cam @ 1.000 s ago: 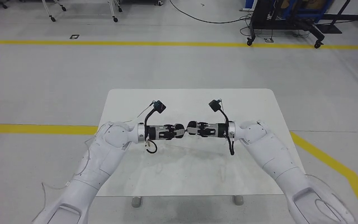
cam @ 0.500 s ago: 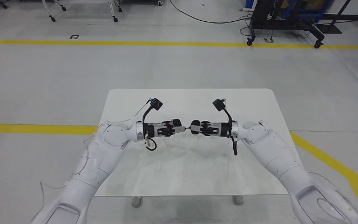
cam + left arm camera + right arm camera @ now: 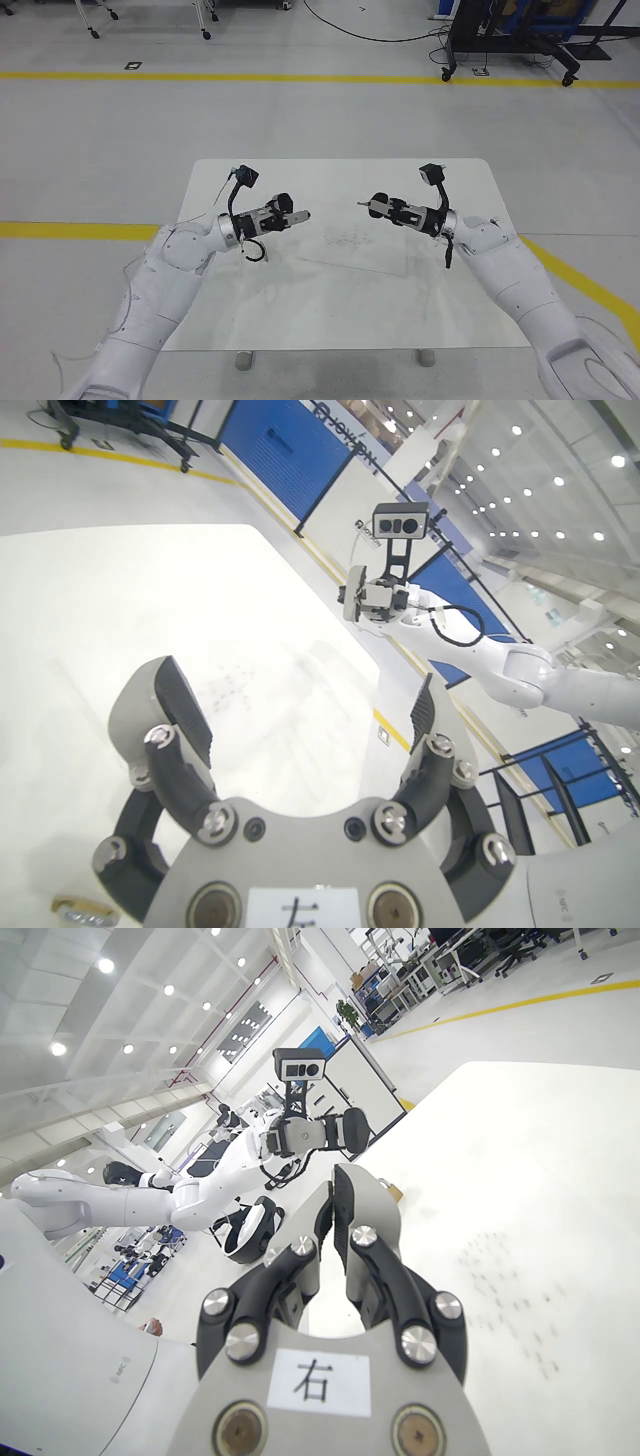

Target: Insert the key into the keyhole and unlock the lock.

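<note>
White matte table, faintly scuffed. Left gripper gapes wide and empty, ribbed black pads, hanging over the table. Right gripper pinched tight; from above a thin sliver juts at its tip, likely the key. Small brass padlock, steel shackle, lies on the table near the left gripper. Judgement: left should clamp the lock body firmly, keyhole turned to the key, before insertion

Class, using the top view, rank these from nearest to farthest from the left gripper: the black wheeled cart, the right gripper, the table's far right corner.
Measured from the left gripper:
1. right gripper, facing it across the middle of the table.
2. table's far right corner, out beyond the right arm.
3. black wheeled cart, far off on the floor behind.
</note>
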Motion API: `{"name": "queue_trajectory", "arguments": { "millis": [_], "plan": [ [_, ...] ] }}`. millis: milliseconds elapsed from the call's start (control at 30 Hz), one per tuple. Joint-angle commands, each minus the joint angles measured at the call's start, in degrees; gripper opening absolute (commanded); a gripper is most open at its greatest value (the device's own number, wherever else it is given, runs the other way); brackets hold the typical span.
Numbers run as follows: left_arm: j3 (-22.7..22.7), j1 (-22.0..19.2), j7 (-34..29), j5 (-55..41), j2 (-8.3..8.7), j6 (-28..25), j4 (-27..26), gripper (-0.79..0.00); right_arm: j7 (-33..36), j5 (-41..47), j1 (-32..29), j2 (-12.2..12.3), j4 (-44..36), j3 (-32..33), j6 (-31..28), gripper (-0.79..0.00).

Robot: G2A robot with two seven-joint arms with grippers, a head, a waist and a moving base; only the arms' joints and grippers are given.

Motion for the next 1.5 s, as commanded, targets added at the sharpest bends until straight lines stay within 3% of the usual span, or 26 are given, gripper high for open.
{"name": "queue_trajectory", "arguments": {
  "millis": [0,167,300,400,667,767,867,1000,1233,1467],
  "plan": [
    [-3.77,3.38,-0.31,10.88,1.34,6.59,-8.19,0.0,0.0,0.0,0.0,0.0,0.0,0.01,0.0,-0.785],
    [-9.42,13.88,-6.86,35.13,3.59,24.74,-29.24,0.0,0.0,0.0,0.0,0.0,0.0,0.01,0.0,-0.785],
    [-7.8,17.29,-16.5,45.52,4.05,32.39,-36.06,0.0,0.0,0.0,0.0,0.0,0.0,0.01,0.0,-0.785],
    [-4.05,16.48,-22.54,48.84,3.76,35.5,-35.66,0.0,0.0,0.0,0.0,0.0,0.0,0.01,0.0,-0.785],
    [6.88,9.38,-22.74,52.92,1.46,42.77,-25.37,0.0,0.0,0.0,0.0,0.0,0.0,0.01,0.0,-0.785],
    [8.86,7.29,-23.72,52.91,0.64,46.06,-22.85,-0.108,0.0,0.0,0.0,0.0,0.0,0.01,0.0,-0.785],
    [9.4,6.44,-24.08,54.04,0.22,49.16,-21.47,-0.179,0.0,0.0,0.0,0.0,0.0,0.01,0.0,-0.785],
    [9.43,6.51,-23.21,55.01,-0.16,52.34,-20.99,-0.16,0.0,0.0,0.0,0.0,0.0,0.01,0.0,-0.785],
    [8.38,7.12,-19.16,52.56,-0.77,54.63,-19.61,-0.391,0.0,0.0,0.0,0.0,0.0,0.01,0.0,-0.785],
    [8.93,6.35,-19.26,51.16,-1.34,53.43,-17.45,-0.465,0.0,0.0,0.0,0.0,0.0,0.01,0.0,-0.785]
  ]
}}
